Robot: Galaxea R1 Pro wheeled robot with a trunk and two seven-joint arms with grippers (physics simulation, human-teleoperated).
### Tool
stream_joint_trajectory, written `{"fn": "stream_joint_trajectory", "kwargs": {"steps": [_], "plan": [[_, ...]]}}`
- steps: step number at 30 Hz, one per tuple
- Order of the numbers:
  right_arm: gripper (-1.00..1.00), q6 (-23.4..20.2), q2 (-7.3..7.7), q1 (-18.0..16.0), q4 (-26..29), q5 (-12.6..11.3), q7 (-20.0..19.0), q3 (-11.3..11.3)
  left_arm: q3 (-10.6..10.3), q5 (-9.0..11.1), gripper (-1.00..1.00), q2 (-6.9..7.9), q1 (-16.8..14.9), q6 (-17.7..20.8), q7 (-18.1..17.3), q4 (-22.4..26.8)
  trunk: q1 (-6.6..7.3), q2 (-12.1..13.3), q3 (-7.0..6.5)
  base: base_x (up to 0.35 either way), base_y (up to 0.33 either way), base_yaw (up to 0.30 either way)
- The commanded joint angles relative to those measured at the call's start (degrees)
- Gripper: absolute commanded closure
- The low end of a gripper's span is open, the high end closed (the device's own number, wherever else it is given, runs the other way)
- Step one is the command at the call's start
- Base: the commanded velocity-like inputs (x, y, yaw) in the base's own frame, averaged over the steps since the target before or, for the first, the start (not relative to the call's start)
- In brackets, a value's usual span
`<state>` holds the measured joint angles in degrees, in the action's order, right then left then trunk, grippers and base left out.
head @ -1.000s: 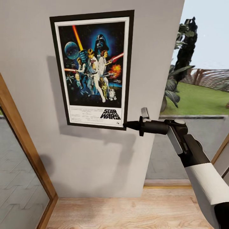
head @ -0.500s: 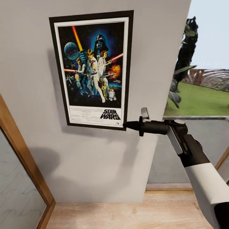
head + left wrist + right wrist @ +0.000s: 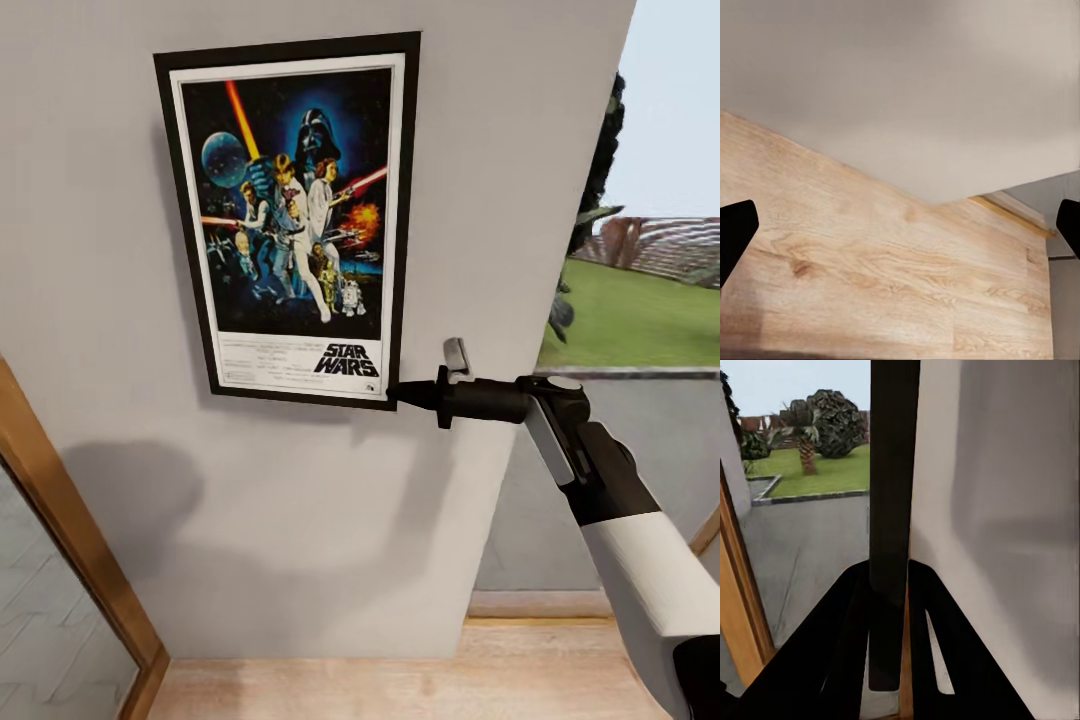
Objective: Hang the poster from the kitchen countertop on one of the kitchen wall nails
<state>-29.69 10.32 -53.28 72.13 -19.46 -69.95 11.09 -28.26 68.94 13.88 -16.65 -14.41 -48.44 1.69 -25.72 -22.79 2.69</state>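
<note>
- At the far left of the head view a wooden door frame (image 3: 60, 520) slants down toward the floor, with a glass pane (image 3: 40, 620) beside it showing paving.
- The pale grey wall (image 3: 300, 520) takes up the middle of that view; soft shadows lie on it below and to the left of the poster.
- The poster (image 3: 290, 215) is held upright in the right hand, in front of the wall: thin black frame, white border, dark blue artwork, the "STAR WARS" title at its bottom right.
- The right hand (image 3: 402, 394) is clenched on the poster's lower right corner, its black fingers pinching the frame edge; the arm reaches in from the lower right, black near the wrist and white further back.
- In the right wrist view the poster's dark frame (image 3: 892, 510) runs edge-on between the two black fingers (image 3: 844, 645), which press on either side of it, with the wall just beside it.
- Right of the wall, the head view looks out through a window onto a paved yard (image 3: 620, 470), a green lawn (image 3: 640, 320), dark foliage (image 3: 600, 150) and pale sky.
- The light wooden floor (image 3: 400, 690) runs along the foot of the wall.
- In the left wrist view the left hand (image 3: 900, 225) is released: its two black fingertips (image 3: 735, 229) stand far apart, with nothing between them, over the wooden floor (image 3: 870, 285) where it meets the wall.
</note>
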Motion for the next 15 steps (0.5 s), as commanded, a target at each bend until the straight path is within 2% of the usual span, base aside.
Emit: {"fn": "stream_joint_trajectory", "kwargs": {"steps": [1,6,15], "plan": [[1.0,-0.6,0.05,-0.1,0.0,-0.6,0.0,0.1,-0.5,0.3,-1.0,0.01,0.0,-0.4,-0.1,0.0,-0.07,-0.1,0.13,0.232,0.075,0.0],[1.0,-0.6,0.05,-0.1,0.0,-0.6,0.0,0.1,-0.5,0.3,-1.0,0.01,0.0,-0.4,-0.1,0.0,-0.07,-0.1,0.13,0.101,0.034,0.0],[1.0,-0.6,0.05,-0.1,-0.1,-0.6,0.0,0.2,-0.5,0.3,-1.0,0.01,0.0,-0.4,-0.1,0.0,-0.07,-0.1,0.13,0.011,0.004,0.0]]}}
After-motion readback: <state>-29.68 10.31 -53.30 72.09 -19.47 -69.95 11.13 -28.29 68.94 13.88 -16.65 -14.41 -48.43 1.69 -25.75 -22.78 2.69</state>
